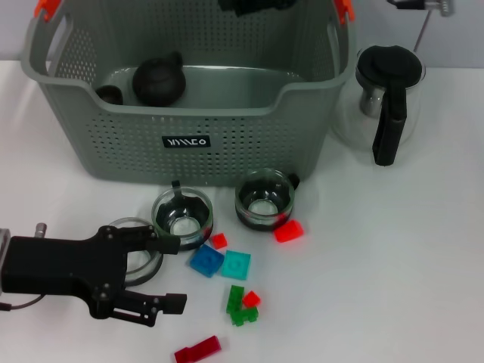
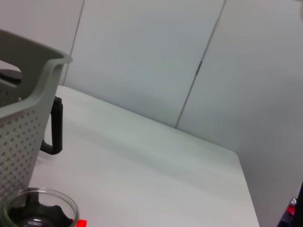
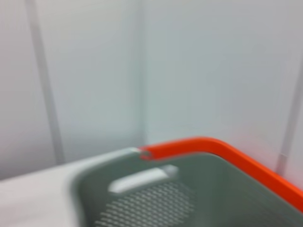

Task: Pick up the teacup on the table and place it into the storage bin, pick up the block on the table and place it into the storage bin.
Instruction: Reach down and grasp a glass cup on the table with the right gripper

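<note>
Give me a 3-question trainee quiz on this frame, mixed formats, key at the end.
1. True or false: the storage bin already has dark items lying inside it.
2. Multiple choice: what is the left pincer hovering above? A) the glass jug B) a glass teacup at the table's left C) the dark red block
3. Short answer: which side of the bin does the glass jug stand on, in the head view?

Key
1. True: a dark round teapot and a smaller dark piece sit in the bin.
2. B: its open fingers hover above the leftmost teacup.
3. The robot's right side, on the table beside the bin.
</note>
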Motion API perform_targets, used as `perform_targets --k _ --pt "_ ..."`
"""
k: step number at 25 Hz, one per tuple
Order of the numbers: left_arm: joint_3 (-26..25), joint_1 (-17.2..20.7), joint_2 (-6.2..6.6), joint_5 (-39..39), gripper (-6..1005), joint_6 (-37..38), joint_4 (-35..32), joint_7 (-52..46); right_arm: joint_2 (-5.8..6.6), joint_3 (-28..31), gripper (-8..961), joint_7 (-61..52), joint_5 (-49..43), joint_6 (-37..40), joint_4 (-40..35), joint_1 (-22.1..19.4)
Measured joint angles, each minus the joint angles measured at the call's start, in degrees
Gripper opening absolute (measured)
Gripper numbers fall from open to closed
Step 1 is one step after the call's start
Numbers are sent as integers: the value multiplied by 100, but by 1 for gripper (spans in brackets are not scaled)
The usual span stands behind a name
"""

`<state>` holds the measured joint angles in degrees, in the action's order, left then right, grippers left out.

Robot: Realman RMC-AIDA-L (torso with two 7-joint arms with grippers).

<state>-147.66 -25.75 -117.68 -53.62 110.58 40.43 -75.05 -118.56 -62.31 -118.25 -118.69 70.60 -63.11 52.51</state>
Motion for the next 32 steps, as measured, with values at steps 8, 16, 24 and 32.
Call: perform_targets --k 8,16,24,32 --pt "-45 2 0 -8 884 11 0 -1 35 -15 865 7 312 1936 -1356 -842" --pt "-43 17 0 -9 883 -2 0 0 -122 -341 857 -79 -802 2979 -1388 -909" --pt "-76 17 -13 11 881 -53 -20 10 -163 -1247 857 -417 -1562 2479 -513 -379" --pt "-46 18 -18 38 879 -56 -62 28 -175 -2079 857 -452 -1672 1472 635 158"
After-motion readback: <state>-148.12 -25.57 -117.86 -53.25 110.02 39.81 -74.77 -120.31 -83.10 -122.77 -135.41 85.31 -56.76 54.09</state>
